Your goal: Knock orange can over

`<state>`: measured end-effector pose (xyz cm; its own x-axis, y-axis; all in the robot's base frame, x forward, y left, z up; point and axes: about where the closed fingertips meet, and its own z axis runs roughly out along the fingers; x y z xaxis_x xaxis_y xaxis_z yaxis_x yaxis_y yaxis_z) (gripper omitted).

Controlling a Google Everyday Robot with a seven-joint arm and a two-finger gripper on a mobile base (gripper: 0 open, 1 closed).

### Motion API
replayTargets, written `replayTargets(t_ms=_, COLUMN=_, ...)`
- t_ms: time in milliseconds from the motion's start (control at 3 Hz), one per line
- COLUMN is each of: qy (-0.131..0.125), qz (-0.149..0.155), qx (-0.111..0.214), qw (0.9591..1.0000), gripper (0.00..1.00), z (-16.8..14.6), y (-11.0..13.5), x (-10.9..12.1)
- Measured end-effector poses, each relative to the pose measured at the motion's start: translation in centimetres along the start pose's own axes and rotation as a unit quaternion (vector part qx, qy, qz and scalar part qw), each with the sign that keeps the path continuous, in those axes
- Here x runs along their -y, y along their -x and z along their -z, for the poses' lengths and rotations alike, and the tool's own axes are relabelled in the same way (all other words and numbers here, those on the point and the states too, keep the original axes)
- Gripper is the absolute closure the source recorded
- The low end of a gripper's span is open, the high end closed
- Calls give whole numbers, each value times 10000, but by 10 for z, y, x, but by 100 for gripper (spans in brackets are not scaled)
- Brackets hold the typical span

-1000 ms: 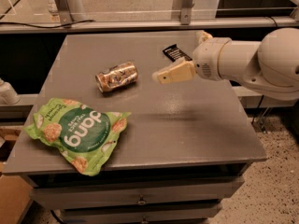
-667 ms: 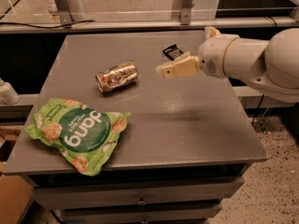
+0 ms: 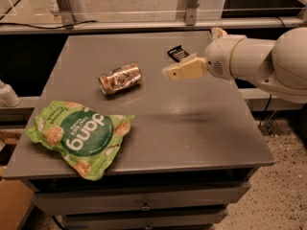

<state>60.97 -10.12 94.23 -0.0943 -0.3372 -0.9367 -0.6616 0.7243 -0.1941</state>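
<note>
The orange can lies on its side on the grey table, left of centre, with its silver top facing left. My gripper hangs above the table to the right of the can, pointing left at it. It is about a can's length away and does not touch it. The white arm comes in from the right edge.
A flat black snack bar lies behind the gripper near the table's back. A big green chip bag lies at the front left corner. A rail with metal posts runs behind the table.
The gripper has drawn slightly right and up, away from the can. The can lies on its side in the same place throughout.
</note>
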Motion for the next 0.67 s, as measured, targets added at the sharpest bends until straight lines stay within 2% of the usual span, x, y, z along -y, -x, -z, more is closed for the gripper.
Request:
replayTargets(t_ms=333, qy=-229, qz=53, qx=-111, qw=9997, gripper=0, z=22, y=-5, x=20)
replayTargets(t_ms=667, qy=-327, qz=142, qx=-210, qw=9991, gripper=0, z=50, y=-11, x=47)
